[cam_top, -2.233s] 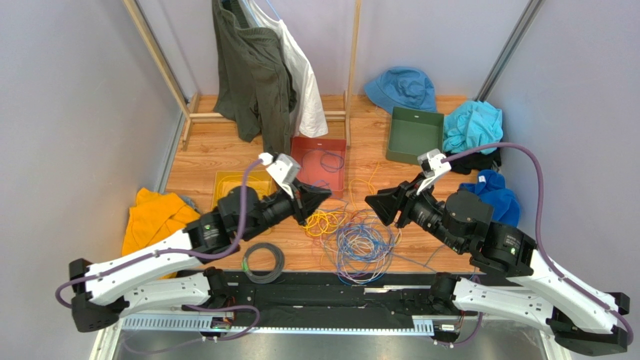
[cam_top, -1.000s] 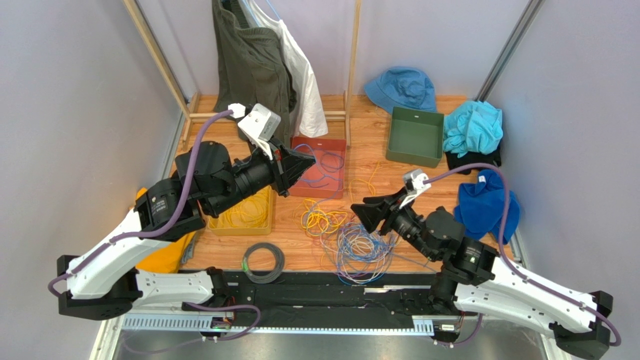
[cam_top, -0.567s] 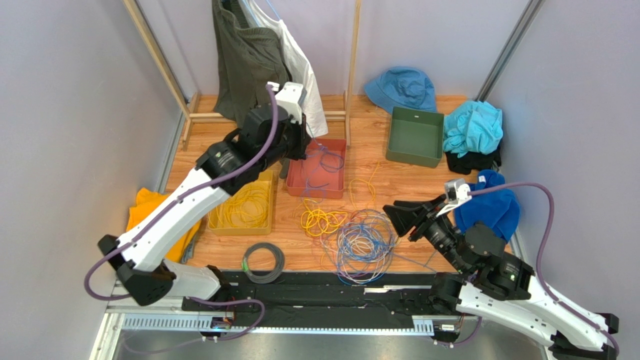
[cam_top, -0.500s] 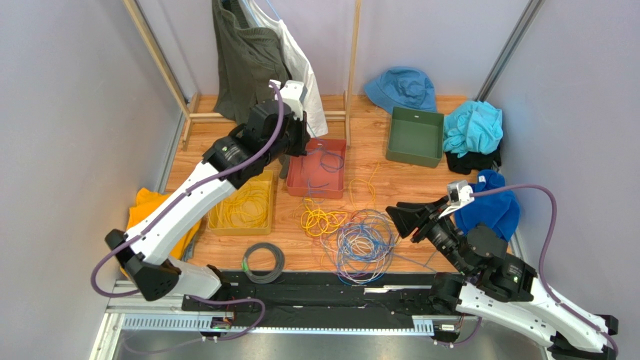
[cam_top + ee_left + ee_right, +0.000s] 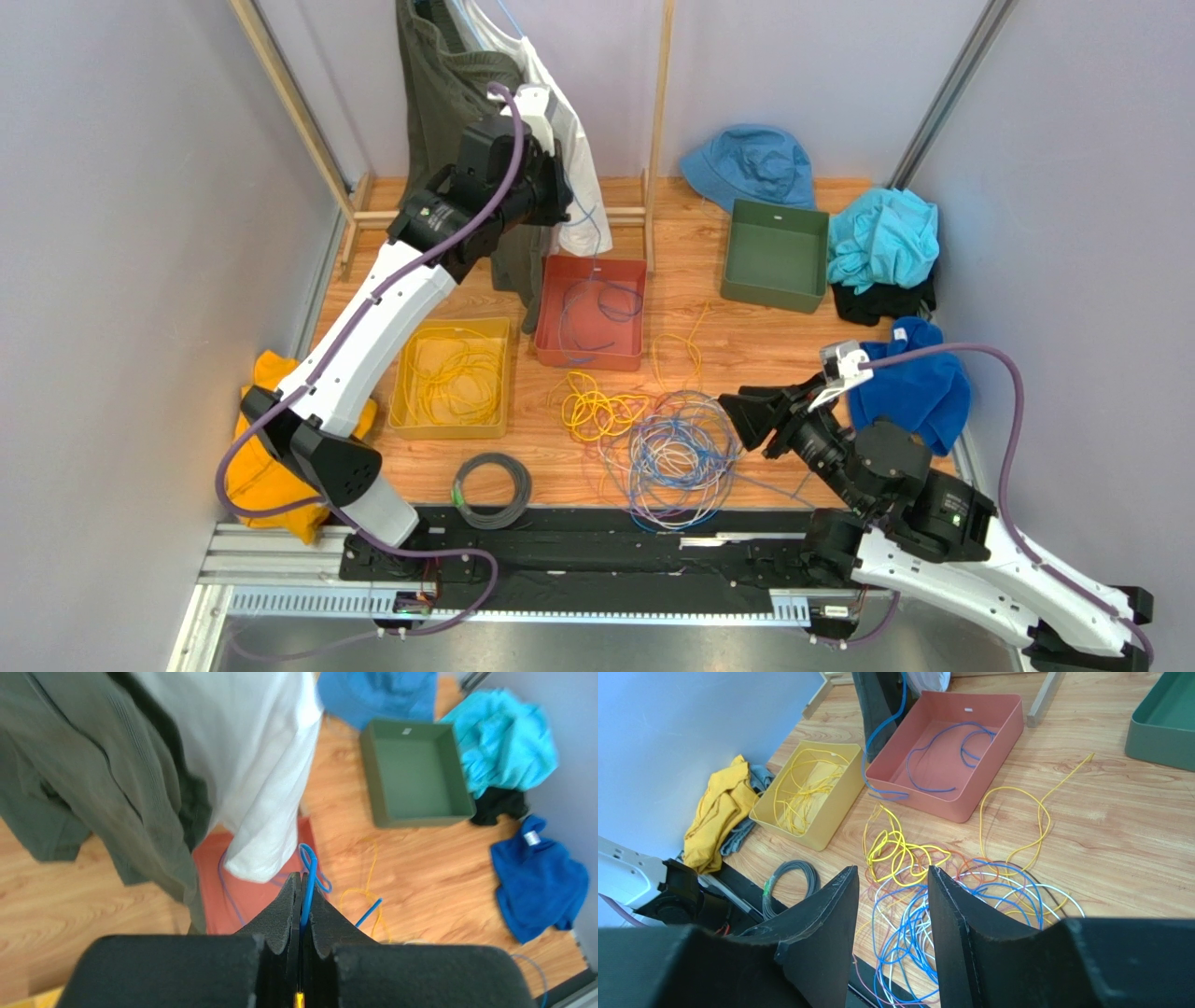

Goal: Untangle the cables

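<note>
A tangle of blue, white and orange cables (image 5: 676,451) lies on the wood floor, with a yellow cable bundle (image 5: 598,412) at its left; both show in the right wrist view (image 5: 962,896). My left gripper (image 5: 556,193) is raised high by the hanging clothes and is shut on a blue cable (image 5: 307,878). That cable hangs down (image 5: 882,735) to the red tray (image 5: 627,275), which holds more blue cable. My right gripper (image 5: 735,415) is open and empty, raised beside the tangle's right edge (image 5: 892,873).
A yellow tray (image 5: 415,415) with yellow cables sits left of the red tray. A grey coil (image 5: 491,487) lies near the front rail. A green bin (image 5: 773,254), a blue hat (image 5: 751,161), blue cloths (image 5: 881,233) and a clothes rack (image 5: 484,126) stand behind.
My left arm has swung from over the tangle to high above the red tray, lifting the blue cable. My right arm has come down a little at the right of the tangle.
</note>
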Robot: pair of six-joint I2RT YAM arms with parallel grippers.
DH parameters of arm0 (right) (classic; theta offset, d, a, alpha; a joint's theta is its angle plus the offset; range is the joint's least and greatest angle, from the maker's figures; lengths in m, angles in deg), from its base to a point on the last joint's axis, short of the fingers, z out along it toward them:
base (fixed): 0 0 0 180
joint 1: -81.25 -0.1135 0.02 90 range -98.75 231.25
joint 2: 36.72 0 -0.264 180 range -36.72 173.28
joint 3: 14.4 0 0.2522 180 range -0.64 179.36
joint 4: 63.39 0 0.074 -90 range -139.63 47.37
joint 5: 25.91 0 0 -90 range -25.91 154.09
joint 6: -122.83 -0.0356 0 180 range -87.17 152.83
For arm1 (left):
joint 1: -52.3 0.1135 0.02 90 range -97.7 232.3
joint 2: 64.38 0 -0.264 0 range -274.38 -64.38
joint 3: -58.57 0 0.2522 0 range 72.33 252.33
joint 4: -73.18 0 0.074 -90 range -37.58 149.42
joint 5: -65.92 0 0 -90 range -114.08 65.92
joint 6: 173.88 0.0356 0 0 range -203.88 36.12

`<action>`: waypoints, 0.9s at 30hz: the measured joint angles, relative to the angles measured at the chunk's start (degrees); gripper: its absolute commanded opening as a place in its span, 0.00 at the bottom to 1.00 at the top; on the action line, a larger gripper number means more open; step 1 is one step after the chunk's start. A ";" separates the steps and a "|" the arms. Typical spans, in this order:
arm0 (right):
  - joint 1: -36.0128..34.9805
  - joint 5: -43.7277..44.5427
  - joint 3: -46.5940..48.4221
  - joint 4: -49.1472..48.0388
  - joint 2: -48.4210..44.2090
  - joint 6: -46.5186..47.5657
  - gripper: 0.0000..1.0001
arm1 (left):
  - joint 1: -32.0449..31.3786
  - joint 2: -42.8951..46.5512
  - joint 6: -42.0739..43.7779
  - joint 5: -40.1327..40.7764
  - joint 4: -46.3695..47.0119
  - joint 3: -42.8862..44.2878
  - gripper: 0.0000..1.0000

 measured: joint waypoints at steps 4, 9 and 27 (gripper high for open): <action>0.00 -0.24 -1.07 -0.28 0.55 0.00 0.44 | -0.09 0.00 0.85 -0.15 -0.20 5.73 0.00; 0.00 -0.42 -1.57 -0.59 0.76 -0.02 0.44 | 0.04 -1.14 1.62 -0.37 -0.17 8.70 0.00; 0.00 -1.49 -4.44 -0.76 -1.20 -1.79 0.43 | 1.64 -10.56 -1.68 -1.99 7.63 -18.73 0.00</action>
